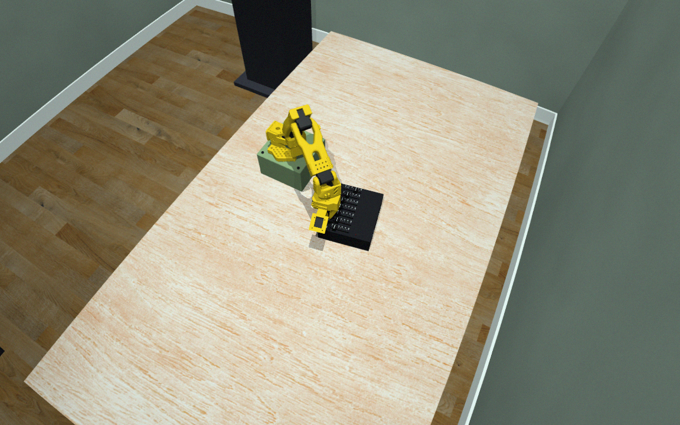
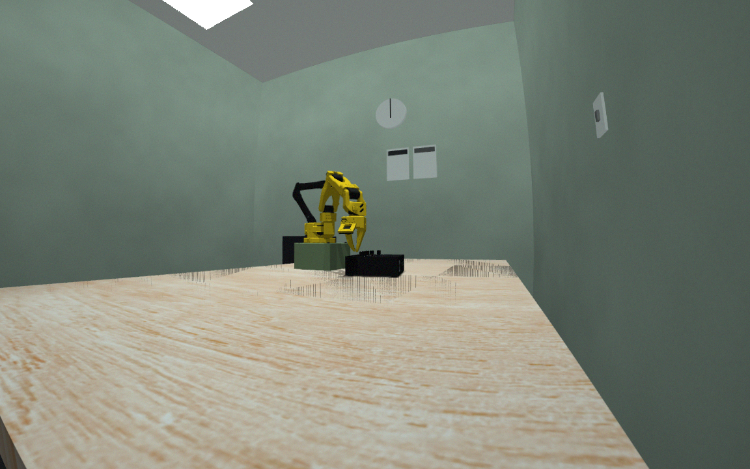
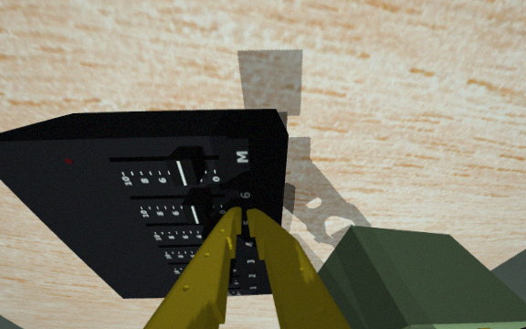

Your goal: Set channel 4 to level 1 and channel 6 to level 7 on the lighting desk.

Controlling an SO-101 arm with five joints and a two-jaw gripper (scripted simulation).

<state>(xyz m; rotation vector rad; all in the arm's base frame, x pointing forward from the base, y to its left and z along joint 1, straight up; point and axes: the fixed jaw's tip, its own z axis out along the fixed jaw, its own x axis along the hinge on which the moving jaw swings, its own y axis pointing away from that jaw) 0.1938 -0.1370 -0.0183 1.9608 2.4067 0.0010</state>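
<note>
Pale wood (image 1: 258,296) (image 2: 284,361) (image 3: 409,91) carries a desk (image 1: 366,216) (image 2: 375,266) (image 3: 89,206) lettered "M".

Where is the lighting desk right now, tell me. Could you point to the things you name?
In the top view, the lighting desk (image 1: 368,216) (image 2: 374,266) (image 3: 85,219) sits on the tabletop, right of and below the green base block (image 1: 283,172) (image 2: 314,256) (image 3: 409,279).

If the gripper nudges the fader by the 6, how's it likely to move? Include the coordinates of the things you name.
The fader (image 3: 198,211) probably slides only along its straight slot, rather than rolling. Its upright cap looks stiff, so a low sideways push should likely shift it without bending.
</note>
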